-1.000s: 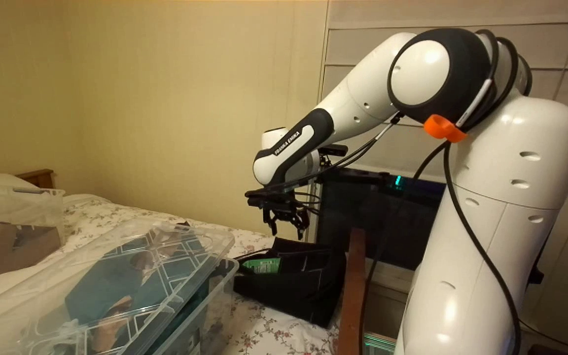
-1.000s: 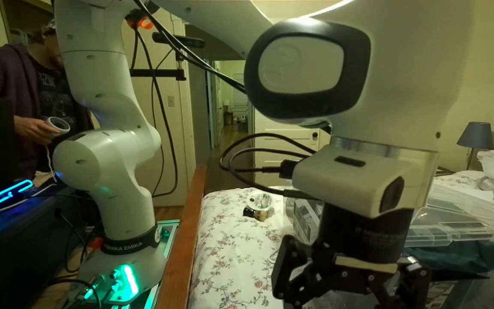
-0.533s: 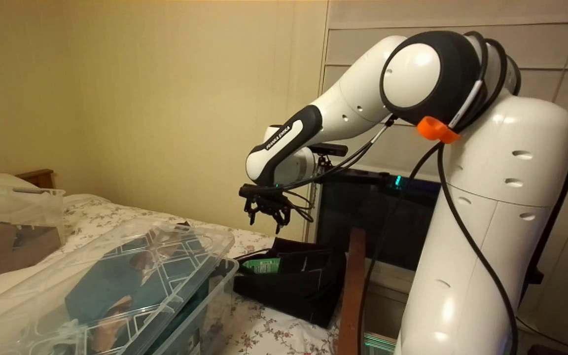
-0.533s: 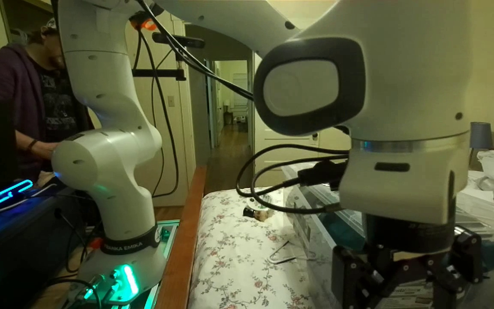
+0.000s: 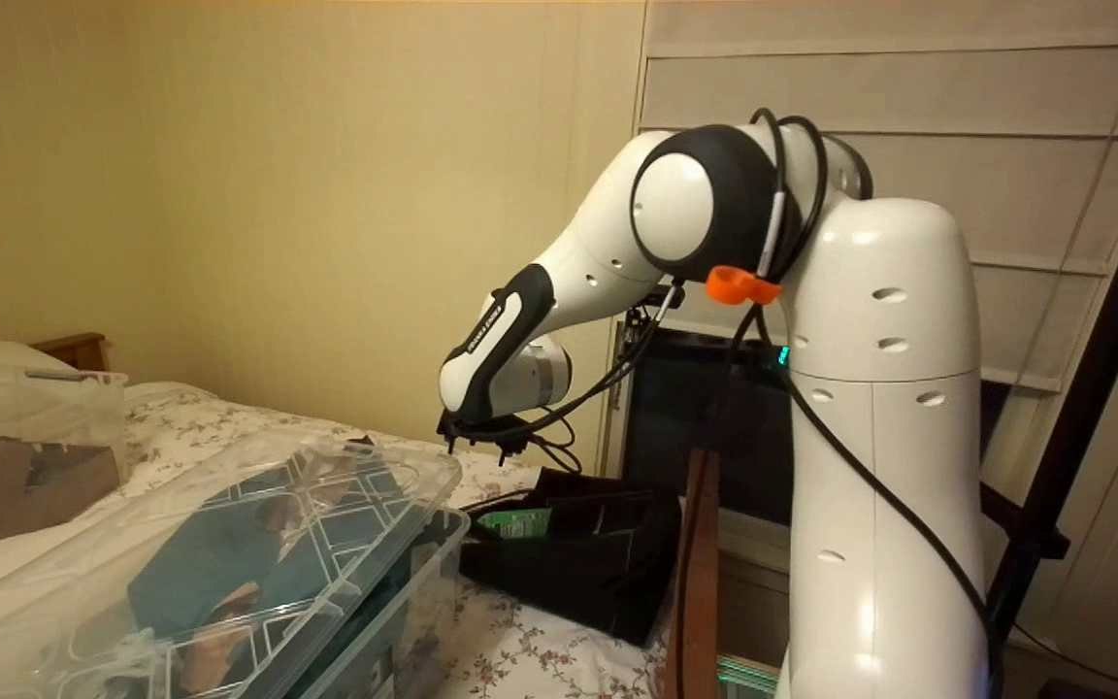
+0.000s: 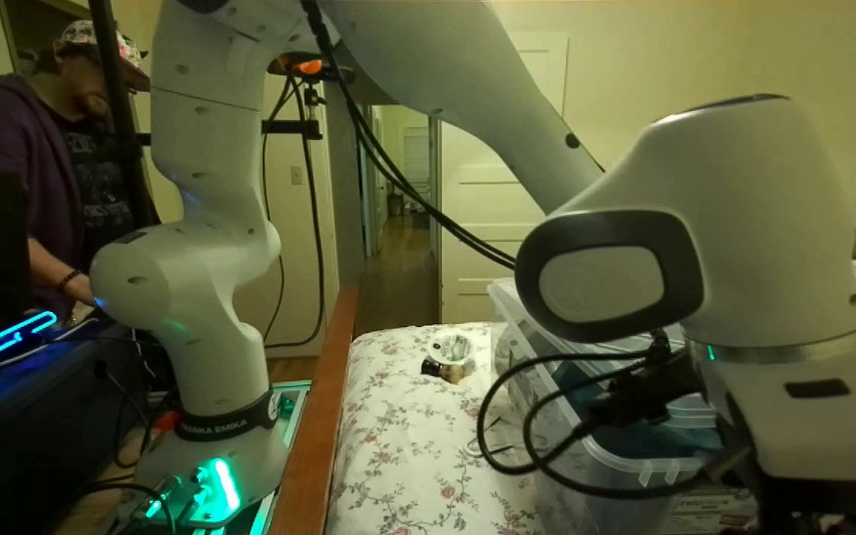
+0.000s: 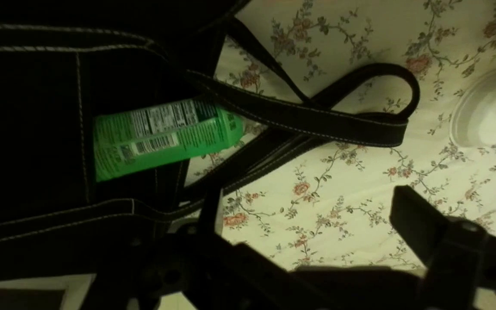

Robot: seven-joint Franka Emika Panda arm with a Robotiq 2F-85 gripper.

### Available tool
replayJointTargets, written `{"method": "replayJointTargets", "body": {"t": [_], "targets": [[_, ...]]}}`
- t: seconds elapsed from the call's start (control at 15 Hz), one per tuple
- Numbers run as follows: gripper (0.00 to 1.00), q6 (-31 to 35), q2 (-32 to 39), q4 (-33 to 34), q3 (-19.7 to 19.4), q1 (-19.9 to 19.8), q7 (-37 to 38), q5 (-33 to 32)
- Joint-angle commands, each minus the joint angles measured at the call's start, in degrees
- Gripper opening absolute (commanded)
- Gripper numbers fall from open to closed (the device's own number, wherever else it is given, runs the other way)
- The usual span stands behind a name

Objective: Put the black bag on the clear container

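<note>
The black bag (image 5: 569, 573) lies on the bed beside the clear container (image 5: 258, 573), its mouth open and a green carton (image 7: 162, 140) showing inside. In the wrist view the bag (image 7: 28, 129) fills the left side, and its looped black strap (image 7: 317, 122) stretches across the flowered sheet. My gripper (image 7: 306, 193) is open with only sheet seen between its fingers; the left finger overlaps the bag's strap in that view. In an exterior view the gripper (image 5: 476, 451) hangs above the bed, behind the container's end and left of the bag. Contact with the bag cannot be made out.
A wooden bed rail (image 5: 700, 573) runs beside the bag. Another clear bin (image 5: 83, 398) holding brown boxes stands farther along the bed. A brush (image 6: 443, 370) and a round white tub (image 6: 452, 347) lie on the sheet. A person (image 6: 79, 148) stands behind the arm.
The arm has swung out over the bed and come down, going left in an exterior view, right and down in another. My gripper has stayed open. Bag and container have not moved.
</note>
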Motion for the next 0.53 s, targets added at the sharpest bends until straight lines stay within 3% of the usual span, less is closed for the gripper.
{"method": "replayJointTargets", "body": {"t": [0.0,0.2,0.27,0.47], "targets": [[1.00,-0.08,8.45,9.57,-1.71,0.13,-3.01,0.66],[1.00,-13.57,9.93,14.95,-0.60,-1.97,-5.66,3.34],[1.00,-6.48,8.66,10.88,-2.24,0.18,-3.21,1.59],[1.00,-12.12,9.57,13.76,-2.02,-0.66,-4.39,2.02]]}}
